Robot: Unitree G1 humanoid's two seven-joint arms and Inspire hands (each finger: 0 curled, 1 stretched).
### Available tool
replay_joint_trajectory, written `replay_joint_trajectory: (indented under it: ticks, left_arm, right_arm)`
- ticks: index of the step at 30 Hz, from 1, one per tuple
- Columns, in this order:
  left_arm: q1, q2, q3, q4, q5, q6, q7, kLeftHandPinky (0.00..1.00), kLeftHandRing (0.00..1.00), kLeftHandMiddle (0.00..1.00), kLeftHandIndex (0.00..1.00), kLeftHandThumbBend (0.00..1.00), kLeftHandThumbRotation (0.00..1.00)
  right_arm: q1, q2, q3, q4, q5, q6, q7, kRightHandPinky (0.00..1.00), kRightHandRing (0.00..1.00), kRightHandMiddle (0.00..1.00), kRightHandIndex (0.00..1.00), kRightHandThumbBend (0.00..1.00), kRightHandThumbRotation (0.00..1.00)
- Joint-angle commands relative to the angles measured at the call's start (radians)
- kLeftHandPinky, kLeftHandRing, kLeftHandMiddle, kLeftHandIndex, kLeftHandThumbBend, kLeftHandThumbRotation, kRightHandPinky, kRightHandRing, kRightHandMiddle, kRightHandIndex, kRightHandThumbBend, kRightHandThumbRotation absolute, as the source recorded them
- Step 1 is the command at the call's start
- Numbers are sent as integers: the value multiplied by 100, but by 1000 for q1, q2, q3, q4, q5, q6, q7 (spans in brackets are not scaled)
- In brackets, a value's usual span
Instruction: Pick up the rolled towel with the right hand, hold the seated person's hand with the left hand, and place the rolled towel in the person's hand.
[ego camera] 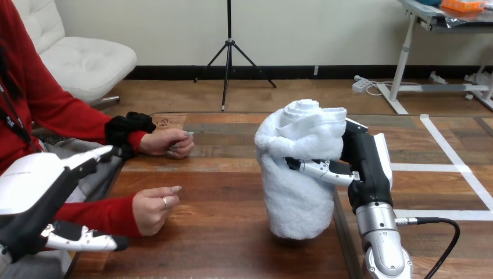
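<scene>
1. The rolled towel (299,168) stands upright, white and bulky, on the right half of the wooden table (221,244). I cannot tell whether its base rests on the wood or sits just clear of it.
2. The right hand (366,168) is at the towel's right flank. Its thumb lies across the front of the roll, about halfway up, gripping it.
3. The silver right forearm (383,244) rises below and to the right of the towel.
4. Well left of the towel, the person's lower hand (154,206) rests on the table, loosely curled, holding nothing.
5. The person's upper hand (168,142) lies further back, left of the towel's top, also loosely closed and apart from the towel.
6. Far left of the towel is the left hand (35,203), its fingers stretched out straight and the thumb spread below them, holding nothing.
7. That thumb lies just under the red sleeve of the person's lower hand. I cannot tell whether they touch.
</scene>
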Motion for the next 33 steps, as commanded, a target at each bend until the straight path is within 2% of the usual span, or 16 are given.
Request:
replay_joint_trajectory:
  ticks: [1,11,18,24,33]
  left_arm:
    - [-73,43,-23,12,14,23,-8,72,80,84,86,100,35]
    - [-99,61,-47,66,25,12,8,68,76,80,83,100,27]
    - [-114,68,-62,98,35,11,18,67,74,79,81,100,25]
    - [-128,71,-72,136,51,-13,49,64,71,76,80,100,23]
    - [-152,84,-97,204,76,-38,82,62,69,74,78,100,22]
  right_arm:
    - [-77,6,-19,-57,18,-45,2,28,32,41,47,84,0]
    - [-78,7,-20,-70,18,-60,11,28,32,41,47,83,0]
    - [-78,12,-24,-80,24,-68,20,28,32,41,47,83,0]
    - [-77,18,-31,-90,48,-85,53,27,31,41,47,83,0]
    - [-69,22,-28,-123,61,-91,67,27,31,42,46,84,0]
